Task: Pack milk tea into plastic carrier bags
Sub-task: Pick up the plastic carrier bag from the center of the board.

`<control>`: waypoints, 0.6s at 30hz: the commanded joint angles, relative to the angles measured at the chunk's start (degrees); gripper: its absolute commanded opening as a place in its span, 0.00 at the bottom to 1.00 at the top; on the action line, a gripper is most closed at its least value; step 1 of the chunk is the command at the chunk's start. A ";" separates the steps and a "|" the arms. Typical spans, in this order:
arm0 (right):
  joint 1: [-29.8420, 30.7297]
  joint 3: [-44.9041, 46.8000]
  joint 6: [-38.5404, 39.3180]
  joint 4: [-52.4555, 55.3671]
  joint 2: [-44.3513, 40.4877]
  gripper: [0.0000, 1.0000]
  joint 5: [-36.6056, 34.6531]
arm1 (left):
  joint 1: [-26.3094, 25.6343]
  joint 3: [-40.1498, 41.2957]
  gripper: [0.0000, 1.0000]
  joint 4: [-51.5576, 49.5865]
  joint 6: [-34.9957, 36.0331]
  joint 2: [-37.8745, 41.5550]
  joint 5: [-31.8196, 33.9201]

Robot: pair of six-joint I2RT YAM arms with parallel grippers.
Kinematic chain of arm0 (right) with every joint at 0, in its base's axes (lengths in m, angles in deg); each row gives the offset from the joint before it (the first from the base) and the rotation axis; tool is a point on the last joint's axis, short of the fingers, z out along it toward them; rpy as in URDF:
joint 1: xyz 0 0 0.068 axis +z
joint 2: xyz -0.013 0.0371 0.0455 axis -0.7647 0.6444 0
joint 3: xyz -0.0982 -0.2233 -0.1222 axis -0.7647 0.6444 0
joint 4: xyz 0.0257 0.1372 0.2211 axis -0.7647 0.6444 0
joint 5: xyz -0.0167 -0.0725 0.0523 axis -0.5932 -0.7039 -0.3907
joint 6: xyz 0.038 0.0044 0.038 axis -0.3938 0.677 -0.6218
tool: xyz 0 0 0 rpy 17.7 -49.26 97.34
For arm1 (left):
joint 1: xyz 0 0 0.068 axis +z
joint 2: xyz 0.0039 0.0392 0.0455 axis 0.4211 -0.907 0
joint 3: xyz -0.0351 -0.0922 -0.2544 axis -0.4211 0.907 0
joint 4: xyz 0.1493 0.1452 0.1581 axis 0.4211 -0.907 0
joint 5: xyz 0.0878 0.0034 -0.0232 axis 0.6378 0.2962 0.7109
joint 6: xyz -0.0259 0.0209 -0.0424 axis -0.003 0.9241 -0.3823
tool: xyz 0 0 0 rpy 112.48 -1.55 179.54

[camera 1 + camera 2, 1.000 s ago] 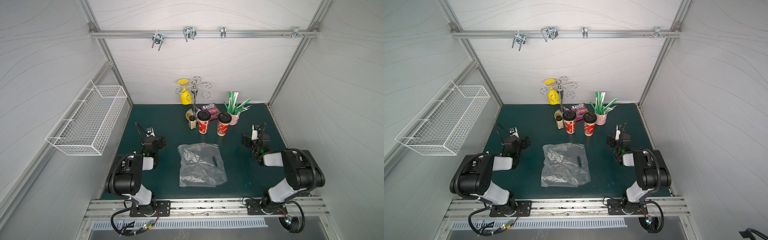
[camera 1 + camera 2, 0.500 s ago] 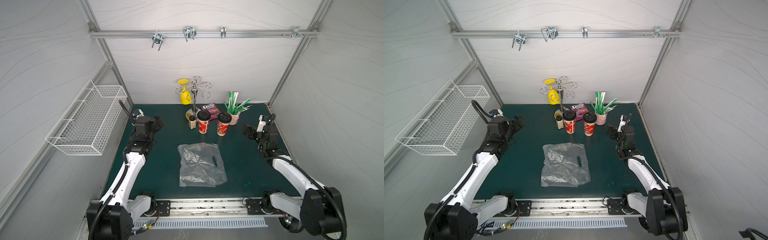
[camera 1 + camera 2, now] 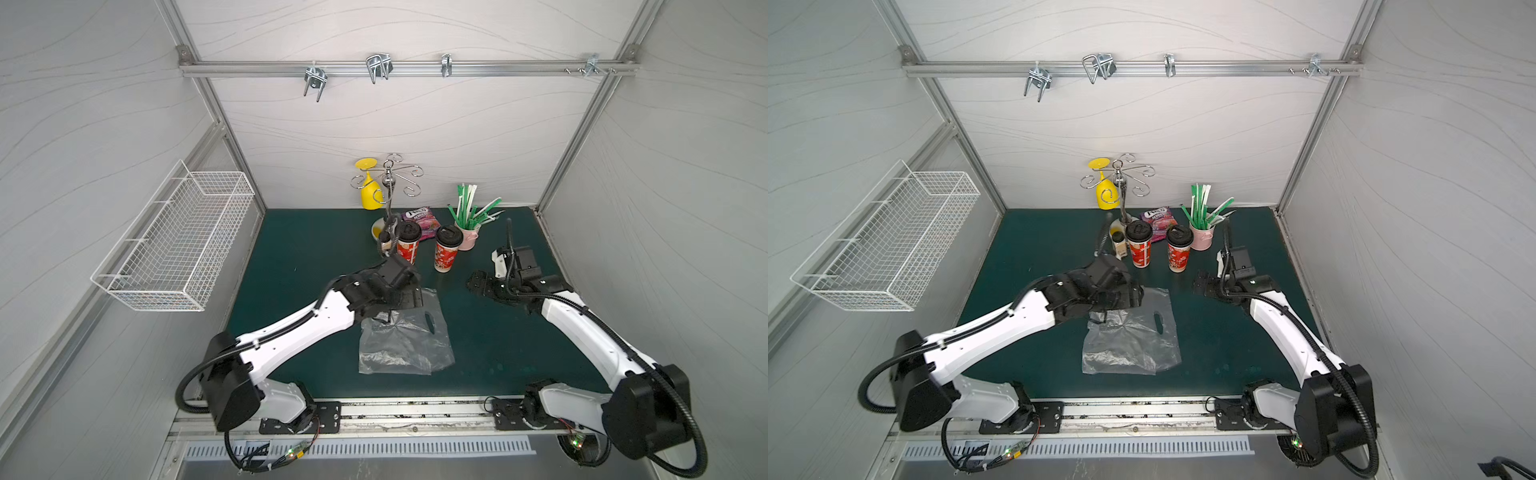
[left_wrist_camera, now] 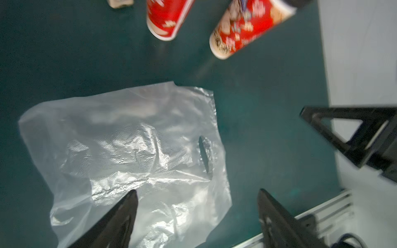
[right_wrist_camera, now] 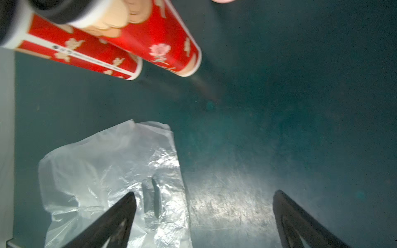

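- The plastic bag [image 3: 405, 338] is laid flat mid-desk [image 3: 299, 266], with the handle hole [image 4: 205, 156] on the right arm's side.
- The left cup [image 3: 408, 248] and right cup [image 3: 446, 253] are stood upright just behind the bag, lids on, clear of it.
- The left gripper [image 4: 196, 191] is held open over the bag's far corner, nothing gripped. Contact cannot be told.
- The right gripper [image 5: 204, 192] is held open over bare desk beside the handle edge, empty.
- The bag is judged thin, limp and slippery, with layers likely clinging. It is best pinched at the handle-hole edge, one layer only.
- The cups are judged crushable and top-heavy. They are best taken mid-body, lightly, and kept upright.
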 commanded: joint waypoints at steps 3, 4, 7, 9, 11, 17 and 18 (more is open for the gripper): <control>-7.81 3.42 -3.63 5.11 0.36 0.99 1.75 | -4.09 -8.70 0.73 -4.42 -5.30 -12.40 0.18; -9.39 4.06 -3.64 4.64 0.60 0.97 2.87 | -4.39 -10.13 0.68 -4.41 -5.62 -14.89 -0.50; -12.13 5.31 -3.74 3.62 0.37 0.93 4.29 | -5.34 -16.85 0.63 -7.46 -5.00 -22.96 -0.37; -13.18 5.89 -3.71 3.24 -0.26 0.93 4.25 | -6.03 -22.86 0.59 -11.78 -4.26 -28.65 0.91; -14.41 6.41 -3.75 2.84 -0.99 0.92 4.86 | -6.18 -26.62 0.51 -13.13 -4.02 -33.32 -0.07; -16.12 7.11 -3.58 2.40 -1.63 0.93 6.70 | -6.20 -28.37 0.57 -12.78 -4.69 -38.57 -1.09; -16.20 7.08 -3.56 2.30 -1.54 0.93 6.96 | -6.17 -28.55 0.61 -12.66 -4.68 -39.12 -1.33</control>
